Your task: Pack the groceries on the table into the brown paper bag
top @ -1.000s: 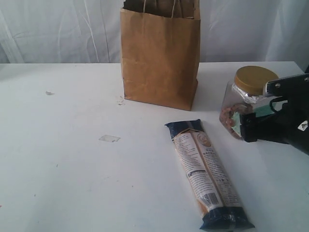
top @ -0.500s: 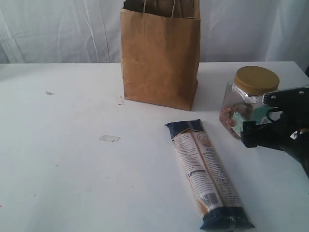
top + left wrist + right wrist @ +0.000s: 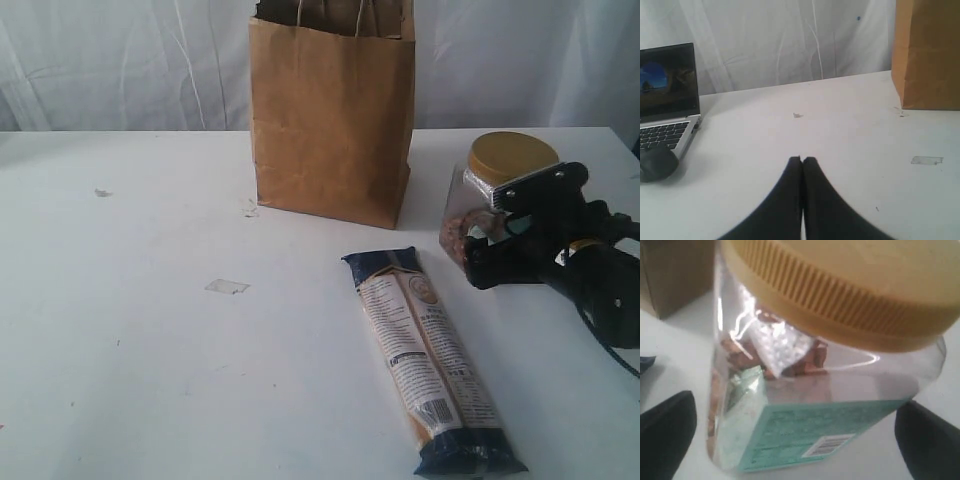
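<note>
**Right arm finally lined up on the jar, no squeeze yet**

Far left first: the left gripper (image 3: pixel 802 161) has its black jaws pressed together with nothing between them, parked over bare white tabletop (image 3: pixel 150 330). It's not part of this step.

Mid-table, the tall kraft-brown paper bag (image 3: pixel 330 120) stands upright near the back edge. In front of it, a little to the right, the long pasta packet with dark blue ends (image 3: pixel 425 360) lies flat. Neither has budged over the last second.

The action is on the right. A second ago the right gripper (image 3: pixel 488 238) sat just off to the side of the clear plastic jar with the gold lid (image 3: pixel 505 158). Now it has pushed in, and the jar looks nudged slightly toward the bag. The wrist camera shows the black fingers (image 3: pixel 667 432) spread wide, one on each side of the jar's body, with visible gaps, so nothing is held.

The approach looks done, and closing on the jar seems the next call. The bag is near, so the carry should be short. The pasta still waits after that.
</note>
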{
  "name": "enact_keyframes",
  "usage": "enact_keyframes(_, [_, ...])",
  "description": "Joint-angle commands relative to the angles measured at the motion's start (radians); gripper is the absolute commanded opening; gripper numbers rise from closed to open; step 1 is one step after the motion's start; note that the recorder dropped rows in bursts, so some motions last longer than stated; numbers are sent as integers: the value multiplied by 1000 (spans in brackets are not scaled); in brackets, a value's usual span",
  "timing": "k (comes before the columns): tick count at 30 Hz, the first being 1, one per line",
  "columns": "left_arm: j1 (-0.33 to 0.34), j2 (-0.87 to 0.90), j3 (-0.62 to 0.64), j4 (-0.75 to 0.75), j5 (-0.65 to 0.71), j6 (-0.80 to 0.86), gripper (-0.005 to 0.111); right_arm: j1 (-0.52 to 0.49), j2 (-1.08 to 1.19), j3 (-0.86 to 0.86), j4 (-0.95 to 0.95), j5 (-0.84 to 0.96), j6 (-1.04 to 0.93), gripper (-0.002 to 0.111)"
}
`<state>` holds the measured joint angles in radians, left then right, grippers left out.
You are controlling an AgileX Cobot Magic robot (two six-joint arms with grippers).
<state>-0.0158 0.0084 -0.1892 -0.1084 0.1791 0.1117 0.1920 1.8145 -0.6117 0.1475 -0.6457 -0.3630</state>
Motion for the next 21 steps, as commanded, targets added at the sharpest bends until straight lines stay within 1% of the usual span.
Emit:
enact_keyframes(1, [-6,-8,3,-2,1,-2,0,-10,44,-40,-1,-14,-60,104])
enact_keyframes(6, [-6,-8,3,-2,1,-2,0,-14,78,-74,-3,-71,-49,104])
enact_keyframes(10, [-6,-8,3,-2,1,-2,0,-14,112,-114,-10,-96,103,104])
enact_keyframes(12, [-6,-8,3,-2,1,-2,0,-14,136,-136,-14,-96,146,104])
enact_keyframes(18, [-6,-8,3,-2,1,-2,0,-14,171,-163,-73,-84,159,104])
enact_keyframes(19, [-6,-8,3,-2,1,-2,0,-14,171,-163,-73,-82,159,102])
enact_keyframes(21, [-6,-8,3,-2,1,-2,0,-14,171,-164,-66,-82,159,94])
